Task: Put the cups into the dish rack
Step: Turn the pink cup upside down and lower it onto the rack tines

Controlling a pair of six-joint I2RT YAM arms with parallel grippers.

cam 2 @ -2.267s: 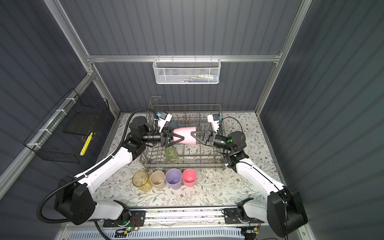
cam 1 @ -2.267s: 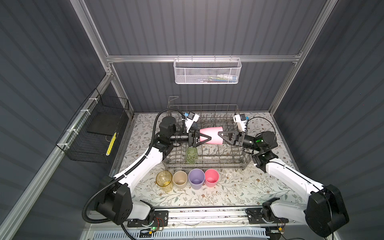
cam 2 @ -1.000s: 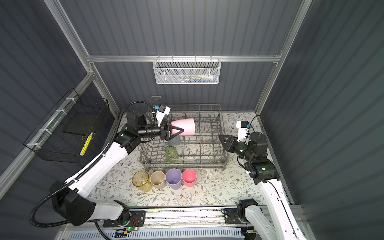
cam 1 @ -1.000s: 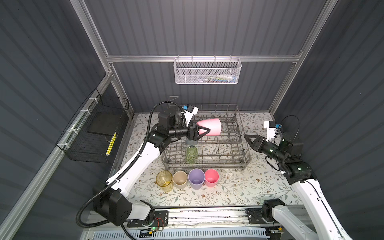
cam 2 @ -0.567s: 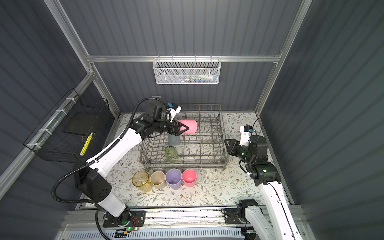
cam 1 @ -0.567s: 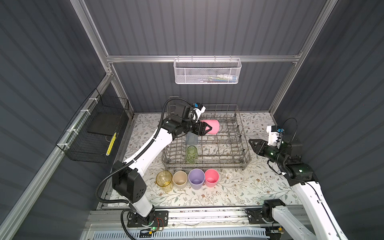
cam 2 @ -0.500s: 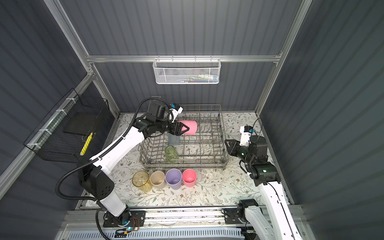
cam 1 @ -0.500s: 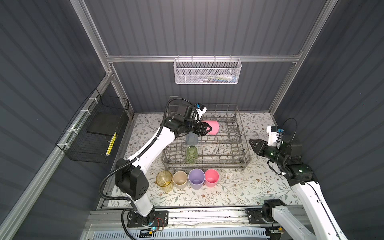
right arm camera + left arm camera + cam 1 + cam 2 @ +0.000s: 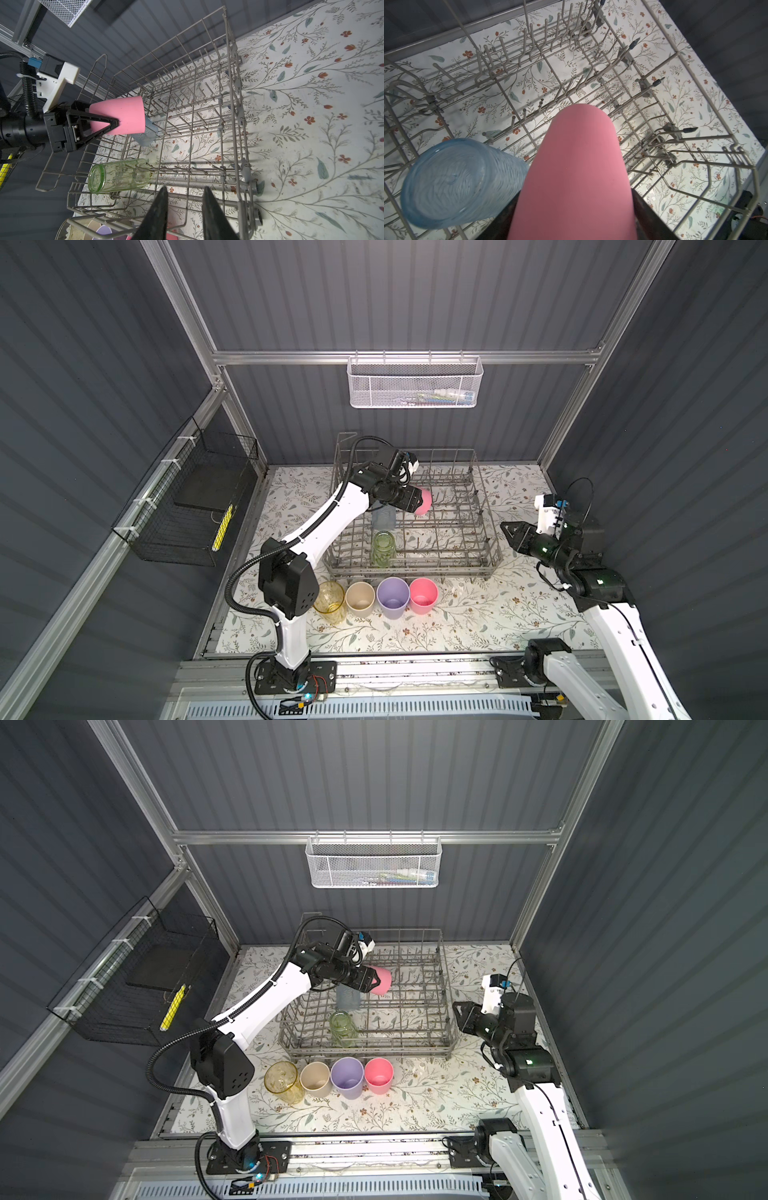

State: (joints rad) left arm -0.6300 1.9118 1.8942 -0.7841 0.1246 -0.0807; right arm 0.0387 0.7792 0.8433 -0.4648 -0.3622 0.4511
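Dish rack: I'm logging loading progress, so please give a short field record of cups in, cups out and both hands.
rack: dish rack
cups inside: green cup, blue-grey cup
left hand: shut on pink cup, held over the rack beside the blue-grey cup
right hand: open, empty, right of the rack
row on table: yellow cup, beige cup, lavender cup, second pink cup
not yet loaded: five, counting the held one

Right half of the dish rack free above upright tines, blue-grey cup and green cup blocking its left side, row of four cups lining its front.
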